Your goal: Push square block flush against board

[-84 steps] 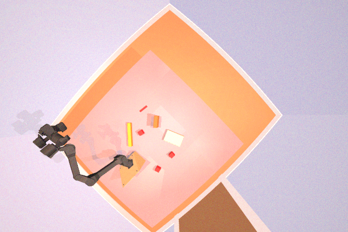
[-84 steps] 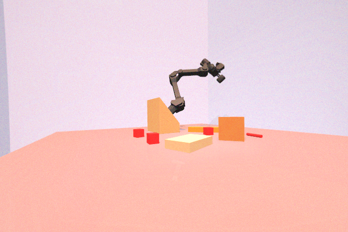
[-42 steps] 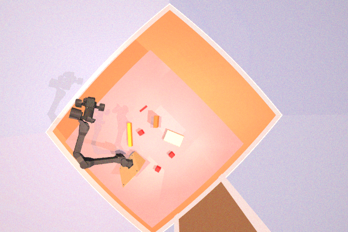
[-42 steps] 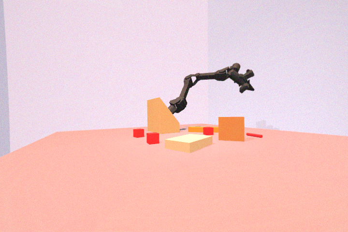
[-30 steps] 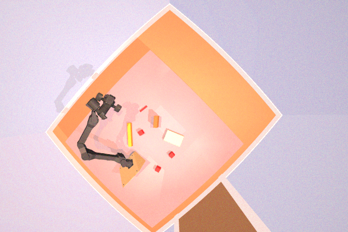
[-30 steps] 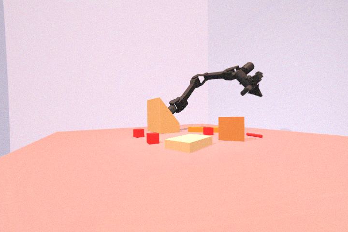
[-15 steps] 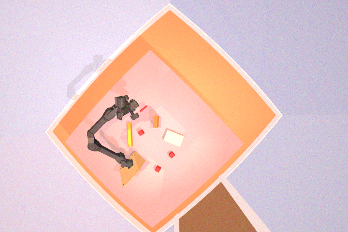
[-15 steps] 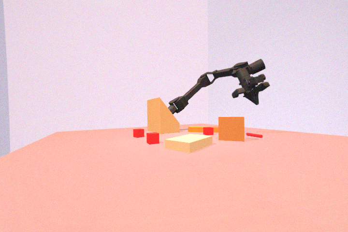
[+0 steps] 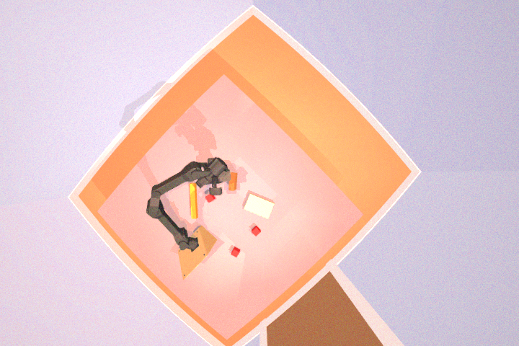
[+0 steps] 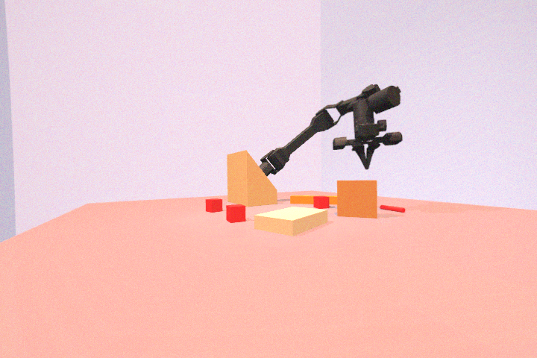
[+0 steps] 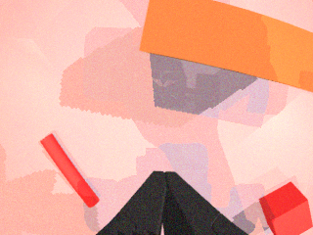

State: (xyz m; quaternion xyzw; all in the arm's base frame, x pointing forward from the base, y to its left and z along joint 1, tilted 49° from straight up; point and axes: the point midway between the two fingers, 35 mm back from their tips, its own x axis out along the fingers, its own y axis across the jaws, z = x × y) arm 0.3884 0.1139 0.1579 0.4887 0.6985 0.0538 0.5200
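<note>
The square block, orange (image 9: 233,181) (image 10: 356,199) (image 11: 210,34), stands upright on a thin edge. The board, a pale cream slab (image 9: 259,205) (image 10: 292,213), lies flat on the table. In the top view the block is up and to the left of the board, with a gap between them, and is turned at a different angle. My gripper (image 10: 366,168) (image 11: 164,172) is shut and empty, pointing down. It hangs above the table and higher than the block's top, on the side away from the board. Its fingertips are hidden under the hand in the top view.
A red cube (image 9: 210,197) (image 10: 321,202) (image 11: 289,211) and a red stick (image 10: 392,208) (image 11: 70,171) lie near the hand. Two more red cubes (image 9: 255,230) (image 9: 235,251) lie below the board in the top view. A yellow bar (image 9: 193,202) and a tan wedge (image 10: 237,179) are near the arm.
</note>
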